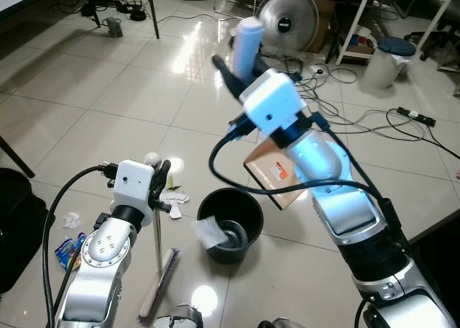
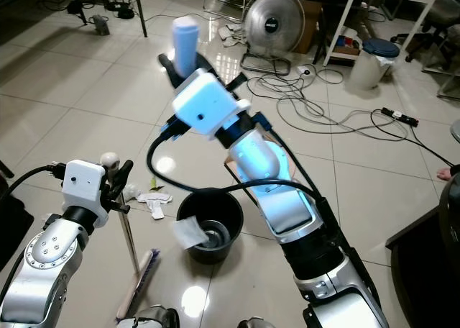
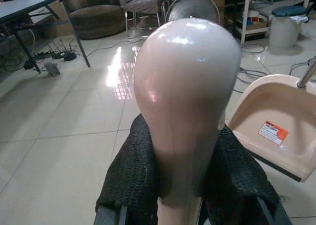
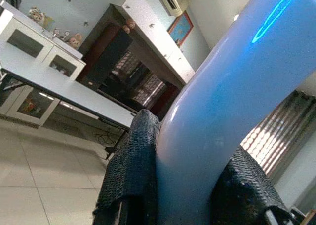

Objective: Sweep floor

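My left gripper is shut on the thin metal pole of a broom, just under its pale rounded knob. The broom's brush rests on the tiles beside a black bin. My right gripper is raised and shut on the pale blue handle of a tan dustpan. The pan hangs tilted just beyond the bin's far right rim. A white scrap of paper is at the bin's left rim.
White paper scraps, a crumpled wad and a blue wrapper lie on the tiles to the left. A floor fan, loose cables and a white bucket stand beyond. A dark object is at the left edge.
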Motion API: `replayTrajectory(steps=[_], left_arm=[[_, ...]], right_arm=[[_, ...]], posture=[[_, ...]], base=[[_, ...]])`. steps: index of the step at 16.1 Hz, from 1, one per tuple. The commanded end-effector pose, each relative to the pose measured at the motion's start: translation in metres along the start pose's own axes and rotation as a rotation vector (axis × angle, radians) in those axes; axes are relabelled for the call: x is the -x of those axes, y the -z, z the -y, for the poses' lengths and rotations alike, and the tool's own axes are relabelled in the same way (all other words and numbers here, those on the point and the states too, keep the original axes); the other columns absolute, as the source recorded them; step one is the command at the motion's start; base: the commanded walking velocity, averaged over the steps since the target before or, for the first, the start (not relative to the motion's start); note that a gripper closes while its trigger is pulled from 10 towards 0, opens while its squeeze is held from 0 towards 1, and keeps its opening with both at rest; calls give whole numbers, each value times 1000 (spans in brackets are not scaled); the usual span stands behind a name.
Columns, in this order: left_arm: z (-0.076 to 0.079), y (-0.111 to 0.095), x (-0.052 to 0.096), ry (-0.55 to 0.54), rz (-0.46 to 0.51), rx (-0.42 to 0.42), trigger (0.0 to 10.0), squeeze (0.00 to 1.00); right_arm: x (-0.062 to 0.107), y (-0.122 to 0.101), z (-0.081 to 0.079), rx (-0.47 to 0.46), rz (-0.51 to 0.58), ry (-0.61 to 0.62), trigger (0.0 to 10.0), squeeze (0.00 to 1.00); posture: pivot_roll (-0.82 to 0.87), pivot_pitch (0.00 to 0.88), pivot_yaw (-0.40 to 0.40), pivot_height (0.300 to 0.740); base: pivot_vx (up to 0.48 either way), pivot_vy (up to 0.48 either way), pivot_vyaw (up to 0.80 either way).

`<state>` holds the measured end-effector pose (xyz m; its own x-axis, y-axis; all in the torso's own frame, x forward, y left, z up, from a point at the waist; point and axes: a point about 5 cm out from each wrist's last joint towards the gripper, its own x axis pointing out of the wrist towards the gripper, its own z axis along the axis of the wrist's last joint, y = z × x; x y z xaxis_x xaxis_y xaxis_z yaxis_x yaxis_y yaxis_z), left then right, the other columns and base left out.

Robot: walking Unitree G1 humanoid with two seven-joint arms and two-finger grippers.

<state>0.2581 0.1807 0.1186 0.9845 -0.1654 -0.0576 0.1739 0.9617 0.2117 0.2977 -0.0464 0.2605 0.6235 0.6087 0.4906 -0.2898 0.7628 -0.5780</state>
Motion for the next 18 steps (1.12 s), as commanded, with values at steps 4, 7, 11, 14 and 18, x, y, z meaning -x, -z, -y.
replayTrajectory(steps=[4, 7, 11, 14, 18], left_arm=[[0, -9, -3, -5, 23, -20, 10000, 0], [-4, -16, -7, -24, 42, -17, 10000, 0], [-11, -37, -15, -39, 105, -58, 10000, 0], [-12, -46, -18, -31, 130, -74, 10000, 0], [-12, -48, -19, -19, 133, -91, 10000, 0]], right_arm=[[4, -1, 30, -55, -13, 203, 10000, 0], [6, -8, 59, -149, 5, 379, 10000, 0], [12, -23, 103, -254, 3, 627, 10000, 0], [16, -27, 110, -326, 20, 678, 10000, 0], [22, -18, 92, -528, -18, 674, 10000, 0]], posture=[[143, 114, -21, 740], [144, 113, -18, 740], [145, 109, -15, 740], [142, 100, -12, 740], [153, 90, -16, 740]], base=[[0, 0, 0], [0, 0, 0], [0, 0, 0], [0, 309, 0], [0, 312, 0]])
